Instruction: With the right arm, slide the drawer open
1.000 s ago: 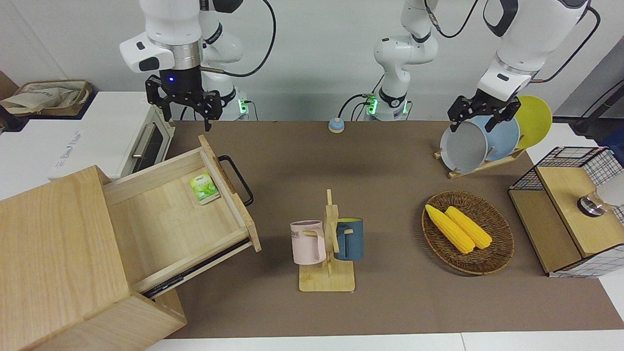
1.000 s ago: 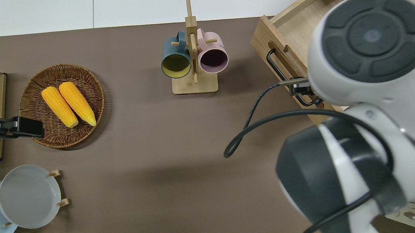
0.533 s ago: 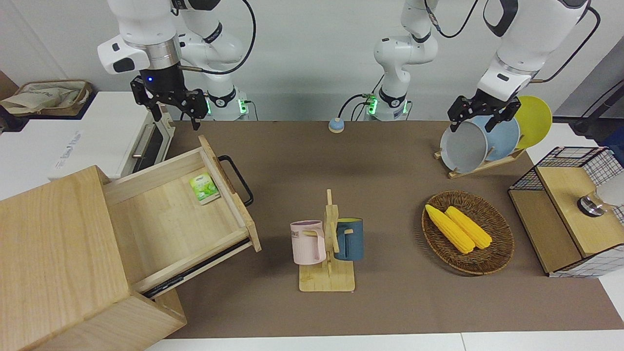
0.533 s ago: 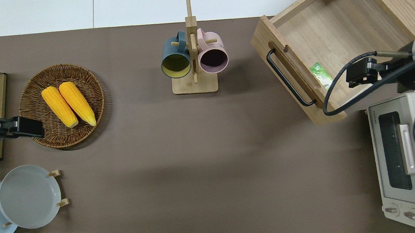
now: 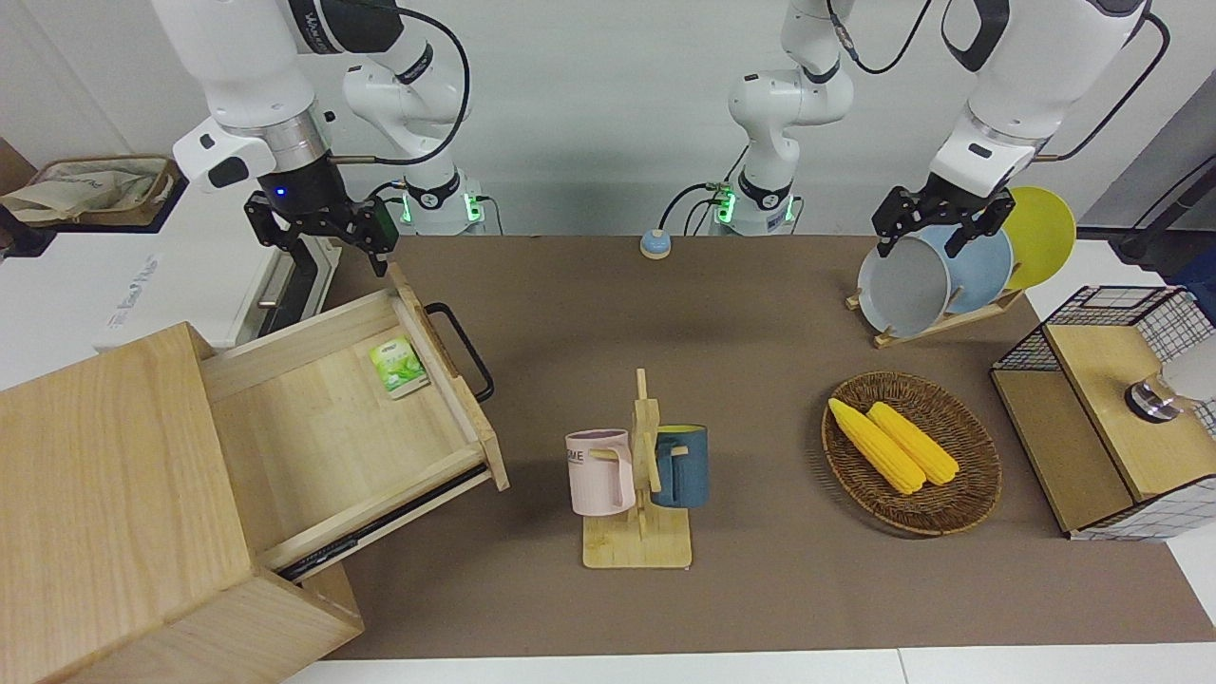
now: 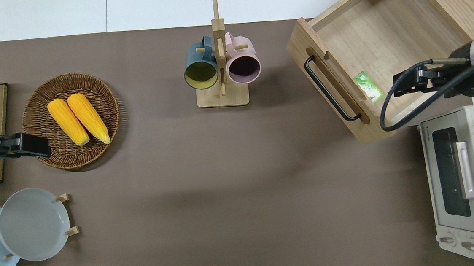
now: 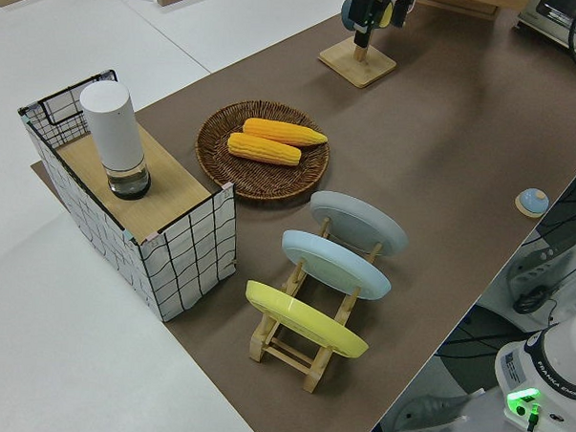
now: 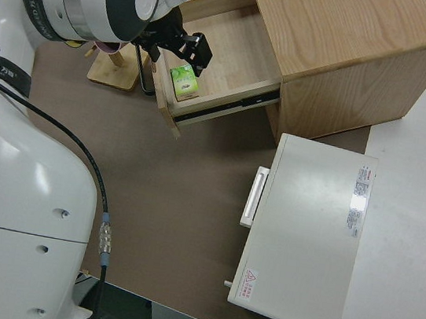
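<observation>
The right gripper (image 5: 318,249) hangs with its fingers (image 5: 378,256) spread wide and nothing between them, touching nothing. In the overhead view most of it is inside the picture, near the right edge, over the corner of the drawer (image 6: 377,60) nearest the robots and the toaster oven (image 6: 465,191).

The drawer stands pulled well out of the wooden cabinet (image 5: 104,513) at the right arm's end of the bench (image 5: 760,589). Its front faces the middle of the bench, turned at a slant to the bench's edges. The black bar handle (image 5: 463,350) runs along that front, its long axis going from nearer the robots to farther from them. A small green packet (image 5: 398,366) lies flat on the drawer's floor, just beside the front board. Part of the cabinet is cut off in every view.

The mug rack (image 5: 638,494) stands near the middle of the bench, well apart from the drawer.

The left arm is parked, and its gripper (image 5: 940,220) shows fingers parted, holding nothing.
</observation>
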Motion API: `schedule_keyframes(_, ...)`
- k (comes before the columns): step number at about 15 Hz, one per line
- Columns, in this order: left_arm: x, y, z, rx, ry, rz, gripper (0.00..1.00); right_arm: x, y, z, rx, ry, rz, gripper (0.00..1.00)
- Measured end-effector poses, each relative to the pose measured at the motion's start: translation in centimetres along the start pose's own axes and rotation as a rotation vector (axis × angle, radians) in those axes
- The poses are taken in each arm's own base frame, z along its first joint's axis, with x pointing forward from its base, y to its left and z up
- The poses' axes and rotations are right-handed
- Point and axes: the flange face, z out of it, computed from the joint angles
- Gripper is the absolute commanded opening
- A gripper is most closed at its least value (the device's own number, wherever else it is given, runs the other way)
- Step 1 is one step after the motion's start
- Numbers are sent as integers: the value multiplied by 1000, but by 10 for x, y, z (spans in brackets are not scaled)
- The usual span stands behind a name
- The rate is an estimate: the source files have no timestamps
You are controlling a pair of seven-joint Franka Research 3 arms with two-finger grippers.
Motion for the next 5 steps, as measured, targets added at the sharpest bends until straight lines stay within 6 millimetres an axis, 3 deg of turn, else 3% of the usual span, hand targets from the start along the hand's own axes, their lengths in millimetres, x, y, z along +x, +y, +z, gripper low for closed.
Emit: schedule_keyframes(5, 0, 0, 0, 0, 0, 0, 993, 1, 5, 2, 12, -6, -9, 990)
